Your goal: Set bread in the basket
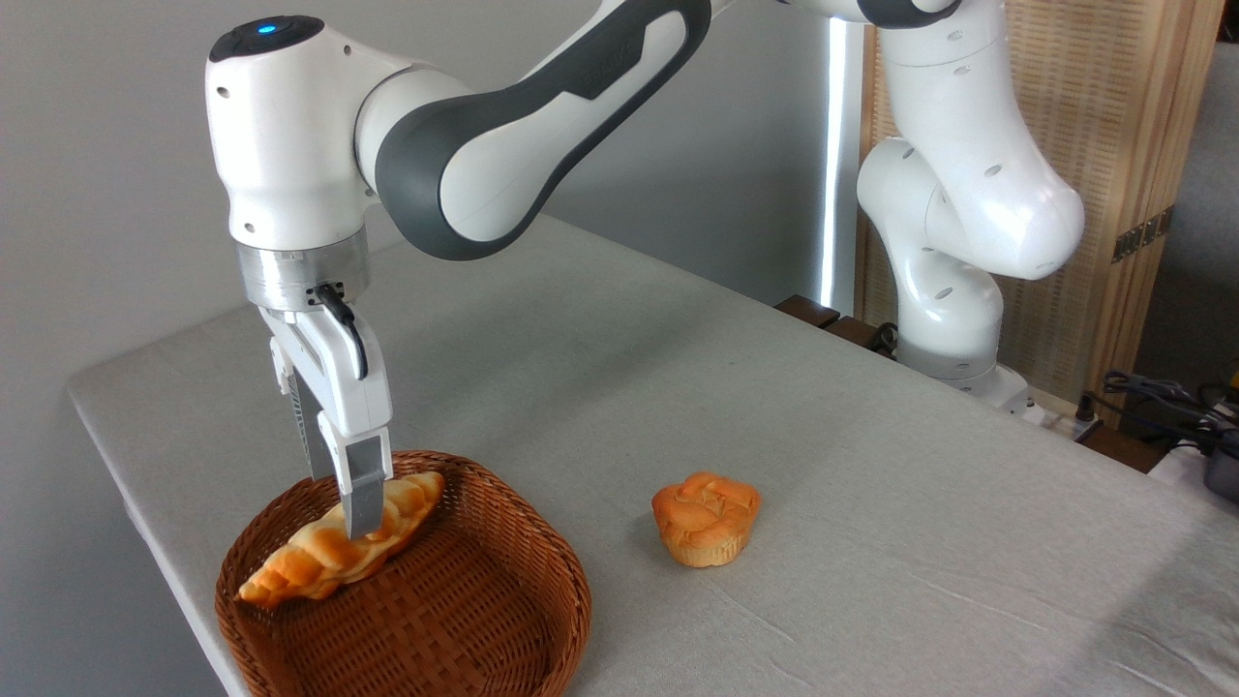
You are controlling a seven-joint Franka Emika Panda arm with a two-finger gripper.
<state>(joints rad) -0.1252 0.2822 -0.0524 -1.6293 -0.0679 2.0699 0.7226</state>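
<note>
Nearest the camera sits the basket [503,620] at the counter's [871,465] front-left corner, with the bread [290,566] lying inside along its left wall. Its long axis runs from lower left up to upper right. From straight above, the gripper [360,518] straddles the loaf's upper half, one finger [366,484] in front and the other hidden behind; it is no longer clamped but let go. A round bun [707,518] rests well apart to the right. Likely what remains is lifting straight up.

There is one long braided golden-orange bread [329,550] and one round orange muffin-shaped bun [706,518]. There is one reddish-brown woven wicker basket [542,542].
</note>
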